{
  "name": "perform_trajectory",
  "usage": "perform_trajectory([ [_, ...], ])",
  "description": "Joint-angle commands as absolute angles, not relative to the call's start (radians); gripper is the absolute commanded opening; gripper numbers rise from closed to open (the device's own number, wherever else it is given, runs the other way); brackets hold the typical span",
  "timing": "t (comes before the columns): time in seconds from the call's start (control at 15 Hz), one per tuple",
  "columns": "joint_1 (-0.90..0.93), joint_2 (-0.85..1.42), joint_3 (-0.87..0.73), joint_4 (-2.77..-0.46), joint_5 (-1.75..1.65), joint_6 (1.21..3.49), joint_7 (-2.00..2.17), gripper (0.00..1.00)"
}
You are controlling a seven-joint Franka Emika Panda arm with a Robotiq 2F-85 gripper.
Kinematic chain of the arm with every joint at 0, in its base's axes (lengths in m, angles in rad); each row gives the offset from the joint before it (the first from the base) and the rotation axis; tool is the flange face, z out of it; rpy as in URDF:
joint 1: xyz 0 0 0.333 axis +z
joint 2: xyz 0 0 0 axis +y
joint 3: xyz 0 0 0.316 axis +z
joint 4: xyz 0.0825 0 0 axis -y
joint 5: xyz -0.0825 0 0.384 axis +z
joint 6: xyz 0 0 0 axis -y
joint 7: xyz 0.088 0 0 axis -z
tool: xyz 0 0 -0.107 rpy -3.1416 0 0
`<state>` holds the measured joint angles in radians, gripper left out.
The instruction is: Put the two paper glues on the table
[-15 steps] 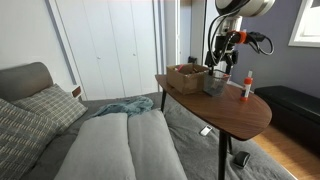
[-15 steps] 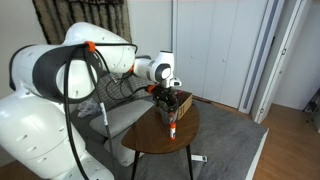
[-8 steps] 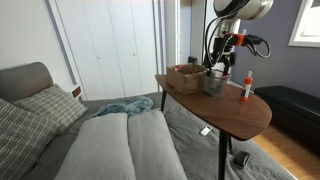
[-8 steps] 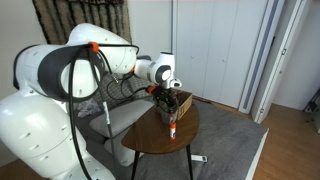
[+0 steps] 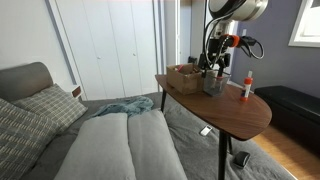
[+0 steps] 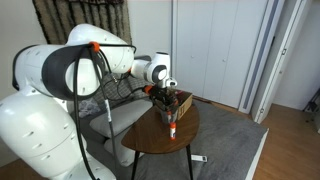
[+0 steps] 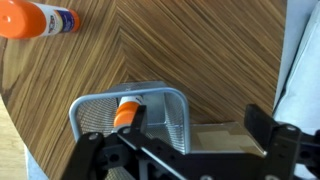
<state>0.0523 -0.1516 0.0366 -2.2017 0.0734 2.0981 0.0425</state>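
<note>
In the wrist view the gripper [image 7: 198, 125] is hanging over the grey mesh cup [image 7: 170, 100] with its jaws spread wide and gripping nothing. One fingertip [image 7: 140, 112] is showing just beside the orange cap of the paper glue [image 7: 124, 113], which is standing inside that cup. The other paper glue [image 7: 35, 18] is resting well apart from the cup on the dark wooden table [image 7: 180, 45], while a cardboard box [image 7: 225, 135] is sitting right beside the cup on its opposite side.
</note>
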Motion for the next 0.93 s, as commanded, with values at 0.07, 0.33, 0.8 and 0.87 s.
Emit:
perform_trajectory([
  [0.07, 0.057, -0.134, 0.046, -2.197, 0.084, 2.115, 0.026, 1.00],
  [0.33, 0.056, -0.129, 0.046, -2.197, 0.076, 2.135, 0.023, 1.00],
  [0.8, 0.046, -0.126, 0.038, -2.192, 0.060, 2.165, 0.026, 1.00],
  [0.87, 0.045, -0.126, 0.037, -2.193, 0.057, 2.166, 0.024, 1.00],
])
